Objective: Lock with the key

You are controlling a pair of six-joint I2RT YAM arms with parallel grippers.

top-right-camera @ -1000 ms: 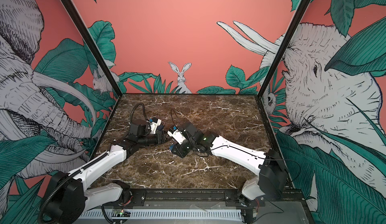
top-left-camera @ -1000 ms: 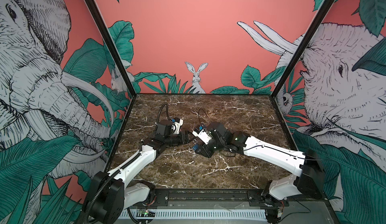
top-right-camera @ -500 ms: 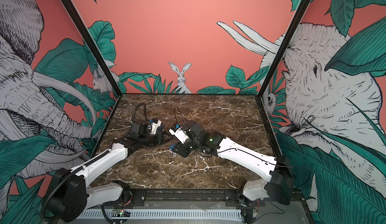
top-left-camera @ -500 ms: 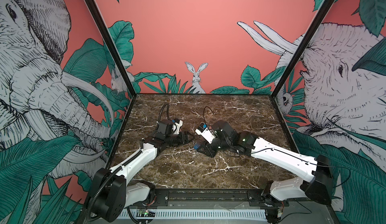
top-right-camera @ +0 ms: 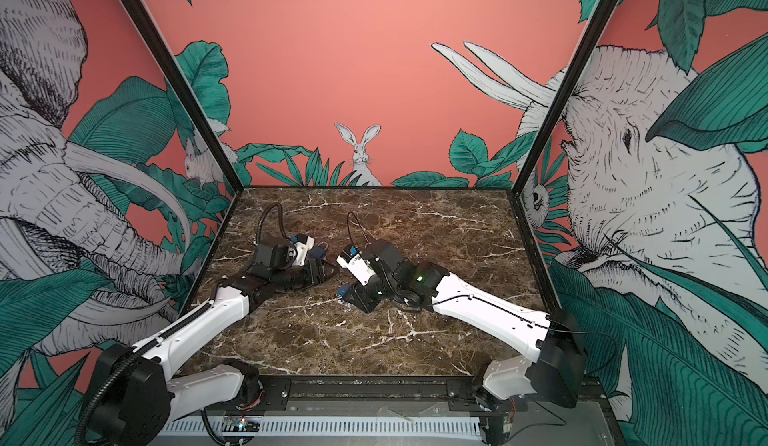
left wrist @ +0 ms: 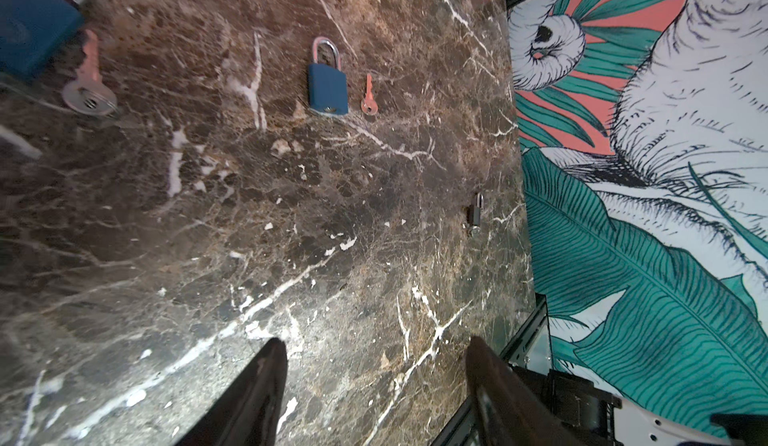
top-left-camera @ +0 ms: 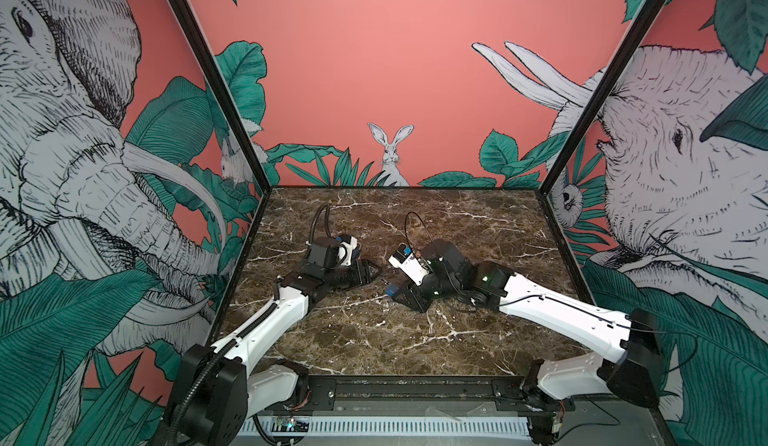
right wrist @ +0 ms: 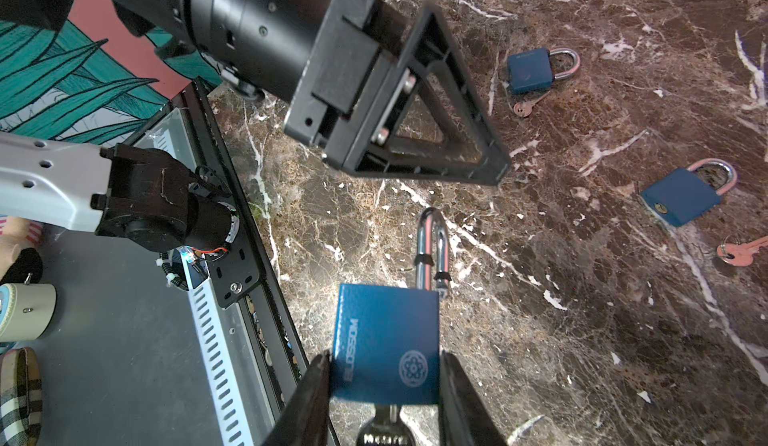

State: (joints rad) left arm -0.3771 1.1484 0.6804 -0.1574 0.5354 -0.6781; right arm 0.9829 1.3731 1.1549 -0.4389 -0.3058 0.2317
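Observation:
A blue padlock (right wrist: 386,340) sits upright between my right gripper's (right wrist: 385,358) fingers, which are shut on its two sides. A silver key (right wrist: 384,429) is in its keyhole at the end nearest the wrist. Its steel shackle (right wrist: 432,248) points away, edge-on, so I cannot tell whether it is latched. In both top views this padlock (top-left-camera: 390,290) (top-right-camera: 341,291) is well above the marble at mid-table. My left gripper (left wrist: 374,365) (top-left-camera: 373,272) is open and empty, its tips a short way left of the held padlock.
Two more blue padlocks (right wrist: 530,70) (right wrist: 681,196) lie on the marble, each with a loose key (right wrist: 524,108) (right wrist: 744,250) beside it. A small dark lock (left wrist: 475,213) lies near the table's right edge. The black front rail (right wrist: 232,232) is well behind my right gripper.
My right arm's rear links swung to the right while its gripper stayed in place on the padlock. The left gripper's jaws narrowed a little.

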